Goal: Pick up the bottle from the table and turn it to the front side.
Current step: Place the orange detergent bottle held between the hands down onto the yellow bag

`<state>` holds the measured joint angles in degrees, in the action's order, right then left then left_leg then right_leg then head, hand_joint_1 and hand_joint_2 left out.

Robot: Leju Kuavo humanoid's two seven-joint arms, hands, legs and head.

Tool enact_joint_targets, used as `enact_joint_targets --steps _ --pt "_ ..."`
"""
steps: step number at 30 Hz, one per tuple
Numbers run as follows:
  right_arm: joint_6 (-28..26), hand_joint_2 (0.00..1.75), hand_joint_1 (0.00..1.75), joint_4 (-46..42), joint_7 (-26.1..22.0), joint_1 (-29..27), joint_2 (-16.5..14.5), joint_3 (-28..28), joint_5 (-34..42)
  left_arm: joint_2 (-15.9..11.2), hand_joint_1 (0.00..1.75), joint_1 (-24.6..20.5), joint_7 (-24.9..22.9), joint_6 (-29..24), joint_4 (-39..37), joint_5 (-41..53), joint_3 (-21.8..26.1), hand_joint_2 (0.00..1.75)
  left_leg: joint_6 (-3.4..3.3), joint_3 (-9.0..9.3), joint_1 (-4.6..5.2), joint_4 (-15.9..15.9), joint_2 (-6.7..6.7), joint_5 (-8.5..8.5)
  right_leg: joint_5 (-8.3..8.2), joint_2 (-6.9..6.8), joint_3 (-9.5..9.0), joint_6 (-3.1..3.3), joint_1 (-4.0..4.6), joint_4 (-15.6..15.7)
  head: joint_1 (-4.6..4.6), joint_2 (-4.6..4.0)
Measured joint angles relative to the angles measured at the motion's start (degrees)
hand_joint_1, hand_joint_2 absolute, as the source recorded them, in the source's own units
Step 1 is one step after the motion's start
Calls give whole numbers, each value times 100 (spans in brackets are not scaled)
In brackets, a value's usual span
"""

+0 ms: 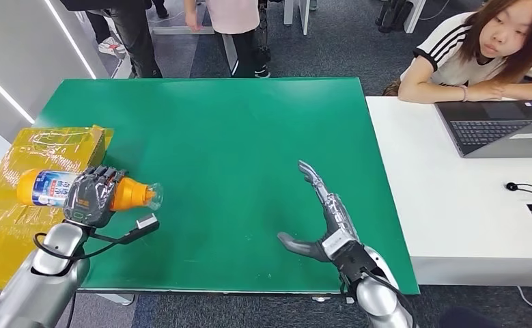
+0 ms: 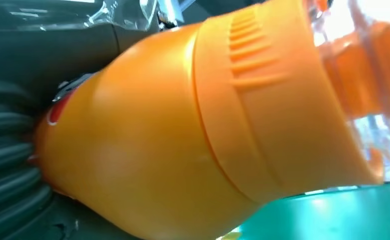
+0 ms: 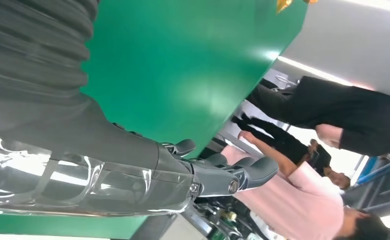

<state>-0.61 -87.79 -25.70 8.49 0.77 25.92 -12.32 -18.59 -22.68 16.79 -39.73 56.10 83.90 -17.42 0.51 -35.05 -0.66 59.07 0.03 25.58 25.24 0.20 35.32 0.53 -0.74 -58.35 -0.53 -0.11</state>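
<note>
An orange bottle (image 1: 48, 187) with a white and blue label and a clear cap is held sideways above the left edge of the green table (image 1: 235, 130). My left hand (image 1: 93, 195) grips it around the middle, fingers wrapped over the top. Up close in the left wrist view the orange bottle (image 2: 182, 125) fills the picture, its ribbed shoulder and clear cap pointing away from the wrist. My right hand (image 1: 323, 219) hovers over the near right part of the table, fingers stretched out and thumb spread, holding nothing. The right hand (image 3: 132, 170) appears over the green mat.
A yellow box wrapped in plastic (image 1: 37, 171) sits under and behind the bottle at the left. A white desk (image 1: 440, 205) with a laptop (image 1: 498, 128) and a seated person (image 1: 481, 55) is at the right. People stand beyond the far table edge (image 1: 181, 27).
</note>
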Motion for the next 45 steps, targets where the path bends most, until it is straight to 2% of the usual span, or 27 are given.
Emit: enact_joint_targets --steps 3,6,17,26,27,30,31,45 --pt "-62 175 0 26 117 142 14 85 152 86 175 -353 -253 -1 -536 170 45 175 1 2 0 0 5 -1 -1 6 1 2 0 -2 -1 0" --pt "-94 175 0 100 115 232 70 142 300 99 175 -487 -481 -2 -991 269 98 175 2 2 0 -1 6 0 -1 9 2 1 0 -3 -1 0" --pt "-149 175 0 209 -158 -55 318 157 566 -215 175 -436 -738 -3 -2126 299 390 175 1 -6 0 -2 3 2 8 6 8 1 1 -1 -1 0" --pt "-126 175 0 134 -261 -288 405 159 542 -322 175 -257 -625 -15 -2316 412 498 175 0 -5 1 -2 2 2 8 4 7 1 1 -1 -1 0" --pt "-127 175 0 127 -264 -294 408 160 531 -322 145 -255 -619 -17 -2317 437 501 175 0 -5 1 -2 1 2 8 4 7 1 1 -1 -1 0" --pt "-136 175 0 109 -268 -296 414 177 500 -310 14 -267 -601 -26 -2319 533 503 175 1 -3 1 -2 1 2 8 4 6 1 1 0 -1 0" --pt "-145 175 0 104 -268 -295 415 190 488 -301 0 -281 -588 -28 -2319 552 502 175 1 -2 1 -2 1 1 8 3 6 1 1 0 -1 0" --pt "-335 175 0 -39 -112 -289 415 325 410 -75 0 -520 -551 -31 -2317 591 367 175 1 -1 1 -1 2 1 6 3 6 2 1 -1 -1 0"
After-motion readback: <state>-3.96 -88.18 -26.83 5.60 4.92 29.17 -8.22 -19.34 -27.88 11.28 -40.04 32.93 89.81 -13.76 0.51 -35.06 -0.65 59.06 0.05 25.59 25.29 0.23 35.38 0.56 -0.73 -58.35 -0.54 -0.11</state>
